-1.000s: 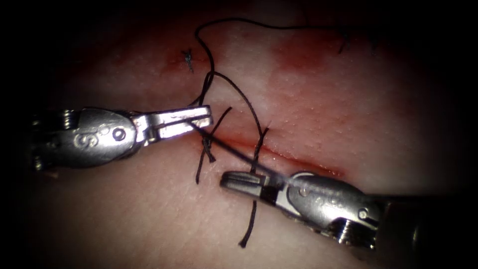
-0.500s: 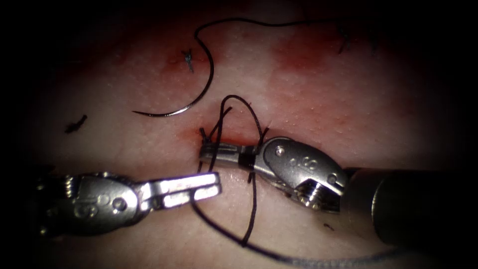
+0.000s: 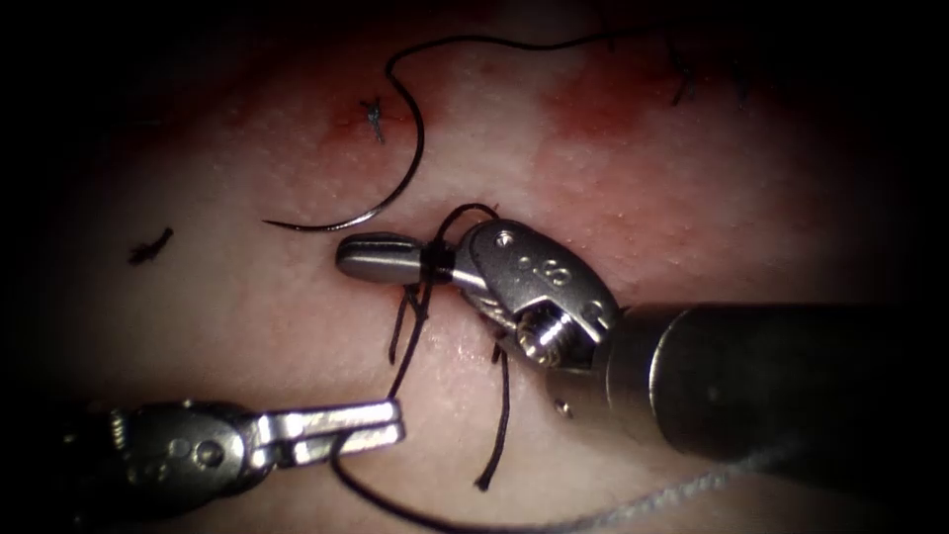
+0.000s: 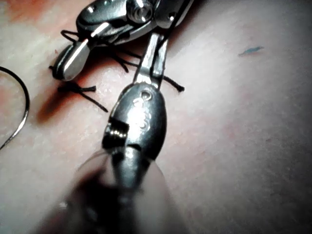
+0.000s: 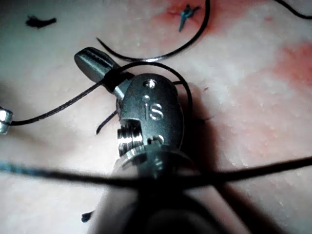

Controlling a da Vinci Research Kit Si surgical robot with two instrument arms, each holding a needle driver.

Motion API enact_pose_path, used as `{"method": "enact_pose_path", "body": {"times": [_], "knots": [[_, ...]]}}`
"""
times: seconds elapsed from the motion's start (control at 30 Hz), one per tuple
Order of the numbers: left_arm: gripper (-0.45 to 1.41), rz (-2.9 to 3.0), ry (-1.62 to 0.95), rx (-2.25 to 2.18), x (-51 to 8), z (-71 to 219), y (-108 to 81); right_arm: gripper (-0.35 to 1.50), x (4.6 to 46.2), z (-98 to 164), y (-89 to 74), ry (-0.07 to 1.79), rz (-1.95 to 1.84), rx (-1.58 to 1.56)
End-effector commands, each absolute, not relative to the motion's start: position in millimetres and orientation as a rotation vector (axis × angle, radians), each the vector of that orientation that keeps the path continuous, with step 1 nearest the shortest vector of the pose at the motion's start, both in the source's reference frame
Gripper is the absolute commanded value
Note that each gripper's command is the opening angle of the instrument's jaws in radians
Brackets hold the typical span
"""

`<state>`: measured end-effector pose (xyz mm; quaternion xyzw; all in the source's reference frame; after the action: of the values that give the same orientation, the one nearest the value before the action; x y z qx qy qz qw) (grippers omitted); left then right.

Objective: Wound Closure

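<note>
The curved needle [image 3: 395,198] lies free on the tissue [image 3: 247,326], up and left of the cut; neither tool holds it, and it also lies free in the right wrist view [image 5: 170,51]. My right tool [image 3: 346,257] reaches in from the right over the cut. Its jaws are shut, with a loop of thread [image 3: 435,262] wound around their base [image 5: 113,78]. My left tool [image 3: 395,420] sits low on the left, shut on the thread [image 3: 410,351] that rises to the stitch. The left tool [image 4: 158,41] lies just under the right tool [image 4: 63,68].
A cut thread end [image 3: 148,245] lies at the far left. An older knot [image 3: 374,117] sits in red fluid above the needle. Thread tails [image 3: 489,475] hang below the cut. The trailing thread runs along the bottom edge to the right [image 3: 672,494].
My left tool went from above the cut to the lower left with the thread. My right tool crossed up and left over the cut, and thread now circles its jaws.
</note>
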<state>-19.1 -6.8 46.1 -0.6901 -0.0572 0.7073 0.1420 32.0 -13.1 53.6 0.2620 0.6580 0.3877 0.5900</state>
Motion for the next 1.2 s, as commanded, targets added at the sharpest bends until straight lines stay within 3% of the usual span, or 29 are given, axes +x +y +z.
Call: {"method": "enact_pose_path", "body": {"times": [0.03,0.33,0.67,1.2], "knots": [[-0.45,2.033,-0.167,-1.994,-19.6,47.4,-7.1,-0.35,32.8,53.9,-13.7,1.573,0.916,0.660],[-0.45,2.014,-0.209,-1.966,-19.4,53.6,-7.2,-0.35,32.2,53.5,-13.6,1.776,0.901,0.813],[-0.45,2.008,-0.218,-1.943,-17.7,56.2,-5.9,-0.35,29.8,52.9,-14.4,1.749,0.899,0.852],[-0.45,1.982,-0.274,-2.005,-22.3,56.5,-3.8,-0.35,27.7,52.0,-16.4,1.647,0.460,0.977]]}}
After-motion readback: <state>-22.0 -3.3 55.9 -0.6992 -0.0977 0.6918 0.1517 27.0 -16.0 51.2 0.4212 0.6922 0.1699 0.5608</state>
